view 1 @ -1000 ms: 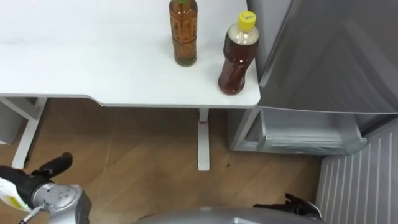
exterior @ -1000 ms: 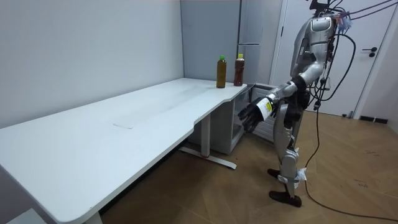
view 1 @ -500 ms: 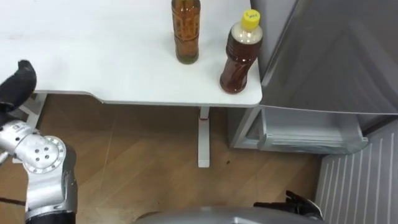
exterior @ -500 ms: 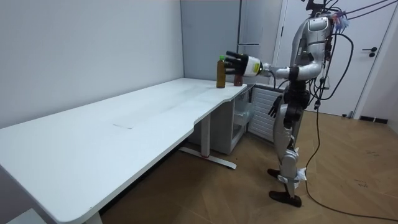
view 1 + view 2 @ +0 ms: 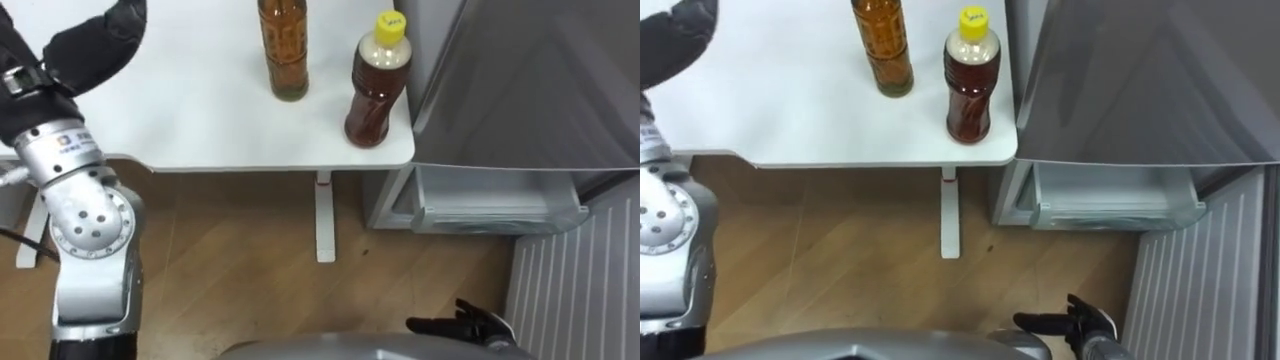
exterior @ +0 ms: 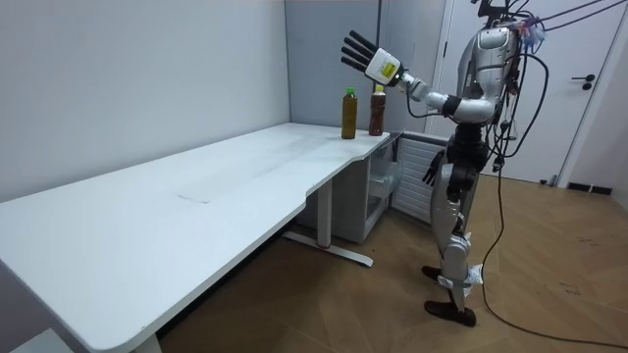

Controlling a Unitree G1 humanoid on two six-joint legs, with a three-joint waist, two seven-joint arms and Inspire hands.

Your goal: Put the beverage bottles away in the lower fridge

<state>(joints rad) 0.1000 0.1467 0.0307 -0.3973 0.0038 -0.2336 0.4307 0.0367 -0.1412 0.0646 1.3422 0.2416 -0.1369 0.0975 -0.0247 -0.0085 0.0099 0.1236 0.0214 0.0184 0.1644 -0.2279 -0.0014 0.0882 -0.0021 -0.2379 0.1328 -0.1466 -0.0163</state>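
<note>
Two drinks stand on the white table at its corner beside the fridge: an amber bottle and a dark tea bottle with a yellow cap. In the room view the amber bottle has a green cap. My left hand is raised above the table to the left of the bottles, open and holding nothing; its fingers are spread in the room view. My right hand hangs low by my hip, open and holding nothing.
The grey fridge stands right of the table. Its lower compartment is open, with a pale drawer showing and a ribbed white panel beside it. Wooden floor lies under the table, with a white table leg near the fridge.
My left arm has swung up from below the table's edge to above the tabletop, the hand spreading wide. The bottles and the right hand have not moved.
</note>
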